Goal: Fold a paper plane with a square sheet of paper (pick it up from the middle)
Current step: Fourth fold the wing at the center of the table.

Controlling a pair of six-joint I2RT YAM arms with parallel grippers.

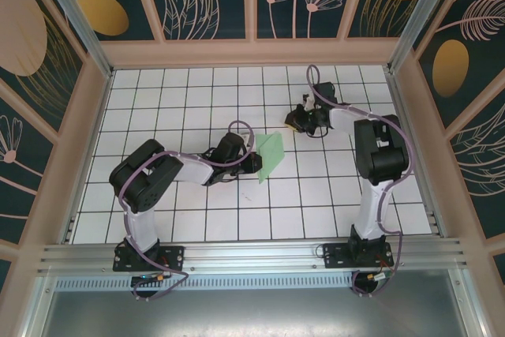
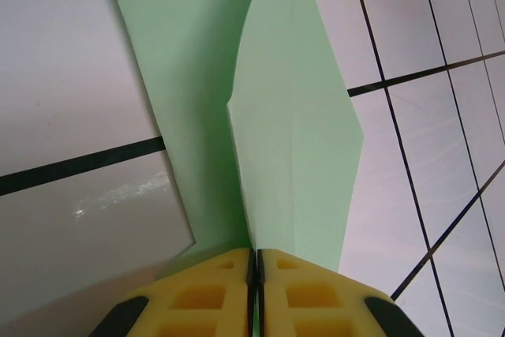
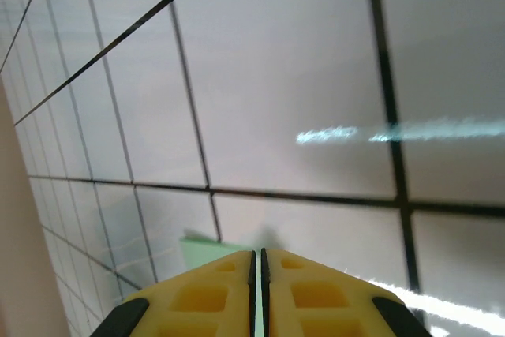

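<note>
Paper plane: likely light, floppy, crease-prone; pinch along centre fold. Left gripper nipped on its near end, right gripper closed, empty.

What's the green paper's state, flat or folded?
Folded. In the left wrist view the paper shows overlapping flaps meeting along a crease. From above it is a narrow angled shape, not a full square.

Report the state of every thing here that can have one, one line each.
sheet of paper: folded along a crease, not lying flat, its near end at the left fingertips.
left end effector: shut, pinching the sheet of paper at the crease.
right end effector: shut, holding nothing, apart from the paper.
</note>
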